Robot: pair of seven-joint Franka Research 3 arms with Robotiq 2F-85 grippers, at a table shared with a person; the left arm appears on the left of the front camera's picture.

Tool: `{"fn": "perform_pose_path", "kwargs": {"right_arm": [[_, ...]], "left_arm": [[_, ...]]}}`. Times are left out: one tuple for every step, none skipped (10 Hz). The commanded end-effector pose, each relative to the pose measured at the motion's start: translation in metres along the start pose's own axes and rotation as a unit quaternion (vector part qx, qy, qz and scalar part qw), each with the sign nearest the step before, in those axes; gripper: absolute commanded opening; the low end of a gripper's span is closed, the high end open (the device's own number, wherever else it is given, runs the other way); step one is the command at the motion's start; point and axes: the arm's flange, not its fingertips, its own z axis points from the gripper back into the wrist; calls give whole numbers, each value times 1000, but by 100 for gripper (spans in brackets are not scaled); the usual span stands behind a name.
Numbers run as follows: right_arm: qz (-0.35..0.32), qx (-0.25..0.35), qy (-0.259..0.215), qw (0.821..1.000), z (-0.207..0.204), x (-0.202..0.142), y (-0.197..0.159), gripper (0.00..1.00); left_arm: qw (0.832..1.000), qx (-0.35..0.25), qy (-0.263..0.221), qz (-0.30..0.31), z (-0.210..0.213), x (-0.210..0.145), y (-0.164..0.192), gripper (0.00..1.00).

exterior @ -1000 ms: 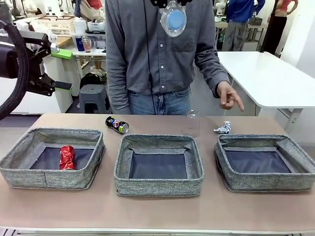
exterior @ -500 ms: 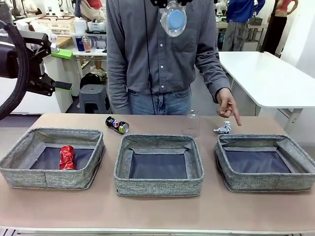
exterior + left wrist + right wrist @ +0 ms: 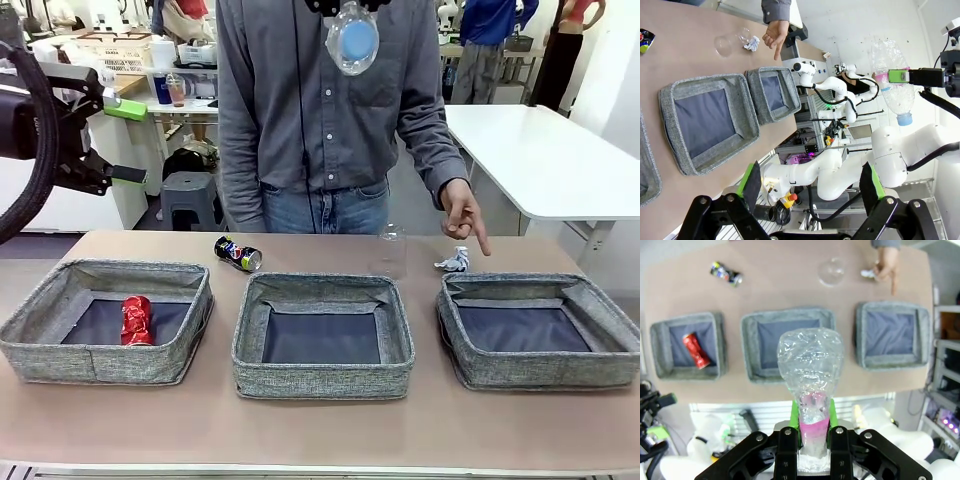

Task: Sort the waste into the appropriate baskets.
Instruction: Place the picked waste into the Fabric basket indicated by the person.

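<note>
My right gripper [image 3: 812, 416] is shut on the middle of a clear plastic bottle [image 3: 810, 362], held high over the table; in the front view the bottle [image 3: 352, 38] hangs in front of the person's chest. My left gripper [image 3: 128, 142] hovers open and empty at the far left, above the table. A crushed red can [image 3: 135, 320] lies in the left basket [image 3: 60, 345]. The middle basket [image 3: 320, 378] and right basket [image 3: 540, 372] hold nothing. On the table behind them lie a dark blue soda can [image 3: 238, 253], a clear cup [image 3: 392, 250] and a crumpled wrapper [image 3: 455, 262].
The person stands at the far edge, one hand [image 3: 462, 212] pointing a finger down just above the wrapper and the right basket's back rim. A strip of bare table runs in front of the baskets. A white table [image 3: 540, 160] stands behind to the right.
The person's pointing hand has dropped slightly and its finger now aims more steeply down toward the right basket. Both arms and the bottle have stayed still.
</note>
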Motion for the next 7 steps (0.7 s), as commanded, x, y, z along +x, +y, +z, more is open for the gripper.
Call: {"fn": "perform_pose_path", "kwargs": {"right_arm": [[8, 1, 14, 1000, -10, -7, -15, 22], [44, 2, 31, 999, -23, -15, -35, 22], [53, 16, 34, 998, -36, -23, -60, 22], [70, 24, 26, 997, -51, -32, -88, 22], [89, 22, 30, 995, -71, -39, -120, 22], [77, 18, 29, 996, -91, -45, -145, 22], [61, 39, 21, 997, -112, -51, -170, 22]], "left_arm": [[1000, -4, 1, 4, 1, 0, -3, 100], [1000, -4, 1, 4, 1, 0, -3, 100], [1000, -4, 1, 4, 1, 0, -3, 100], [1000, -4, 1, 4, 1, 0, -3, 100], [1000, -4, 1, 4, 1, 0, -3, 100], [1000, -4, 1, 4, 1, 0, -3, 100], [1000, -4, 1, 4, 1, 0, -3, 100]]}}
